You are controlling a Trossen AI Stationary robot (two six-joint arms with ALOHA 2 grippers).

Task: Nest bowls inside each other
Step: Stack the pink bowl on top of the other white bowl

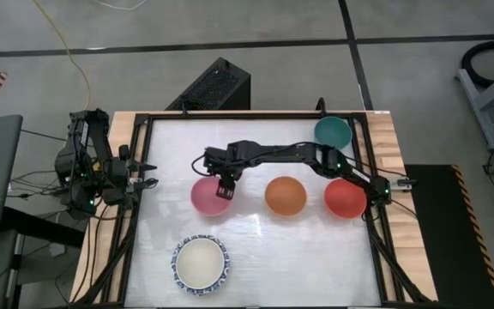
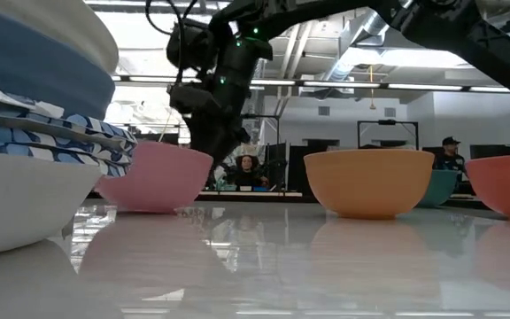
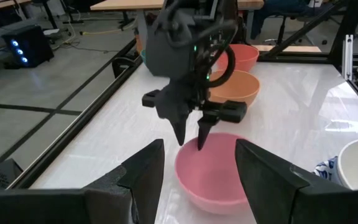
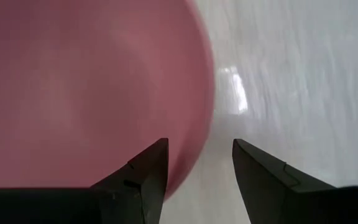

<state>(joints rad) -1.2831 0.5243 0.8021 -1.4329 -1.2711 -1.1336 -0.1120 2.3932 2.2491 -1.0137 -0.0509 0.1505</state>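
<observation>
While four single bowls — pink (image 1: 206, 196), orange (image 1: 285, 196), red (image 1: 345, 198), teal (image 1: 332, 131) — and one nested stack (image 1: 201, 265) sit out, the right gripper (image 1: 224, 191) straddles the pink rim, open, holding nothing; the left gripper (image 1: 147, 174) waits open at the table's (image 1: 298, 257) edge.

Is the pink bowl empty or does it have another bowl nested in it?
Empty. The pink bowl shows a bare inside, and the right claw hangs open astride its rim, not gripping yet.

R end effector (image 1: 222, 190) over leftmost bowl (image 1: 207, 196) of row; stack (image 1: 201, 265) in front.
</observation>
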